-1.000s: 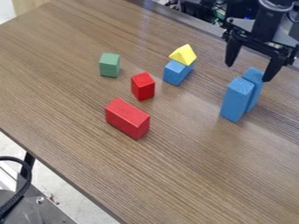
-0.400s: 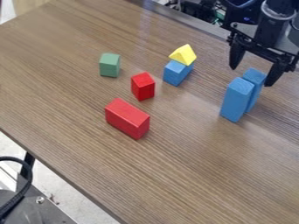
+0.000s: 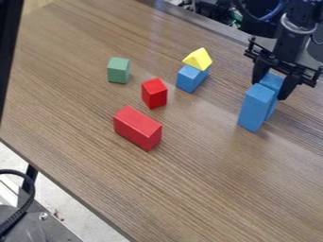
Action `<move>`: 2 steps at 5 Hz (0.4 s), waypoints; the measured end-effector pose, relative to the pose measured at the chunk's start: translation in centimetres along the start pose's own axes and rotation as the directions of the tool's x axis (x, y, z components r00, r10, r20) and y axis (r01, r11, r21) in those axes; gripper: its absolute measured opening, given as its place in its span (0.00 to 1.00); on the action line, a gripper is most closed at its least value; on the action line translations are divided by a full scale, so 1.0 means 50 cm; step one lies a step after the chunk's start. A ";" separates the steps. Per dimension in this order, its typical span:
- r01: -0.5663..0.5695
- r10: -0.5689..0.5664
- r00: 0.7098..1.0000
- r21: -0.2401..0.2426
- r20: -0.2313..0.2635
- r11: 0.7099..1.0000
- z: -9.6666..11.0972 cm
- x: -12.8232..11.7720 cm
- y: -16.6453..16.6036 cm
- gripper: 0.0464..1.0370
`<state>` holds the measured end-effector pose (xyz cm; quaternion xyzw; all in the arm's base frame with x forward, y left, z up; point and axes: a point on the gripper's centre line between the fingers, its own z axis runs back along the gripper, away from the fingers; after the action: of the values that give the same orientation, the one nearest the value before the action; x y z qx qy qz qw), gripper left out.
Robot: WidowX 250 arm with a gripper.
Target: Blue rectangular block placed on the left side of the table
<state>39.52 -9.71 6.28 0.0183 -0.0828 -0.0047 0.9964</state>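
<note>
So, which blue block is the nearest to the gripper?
The rear tall block, partly hidden by the front tall block: the gripper is at its top. The small block is farthest.

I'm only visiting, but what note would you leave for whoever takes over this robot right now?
Gripper: closed around the rear tall blue block, at the right of the view.
Nearby: the front tall blue block stands close against it, so it may get bumped.
Done: the grasp, by the look of it.
Left: lift, carry to the table's left side, set down, let go.
</note>
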 end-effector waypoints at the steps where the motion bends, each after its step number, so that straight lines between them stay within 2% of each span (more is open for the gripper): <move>1: 0.002 -0.002 1.000 0.002 0.007 1.000 0.001 0.002 -0.001 0.53; 2: 0.010 -0.009 1.000 -0.002 0.014 1.000 0.006 -0.004 0.001 0.53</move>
<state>39.30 -9.68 6.55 0.0177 -0.0897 -0.0097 0.9958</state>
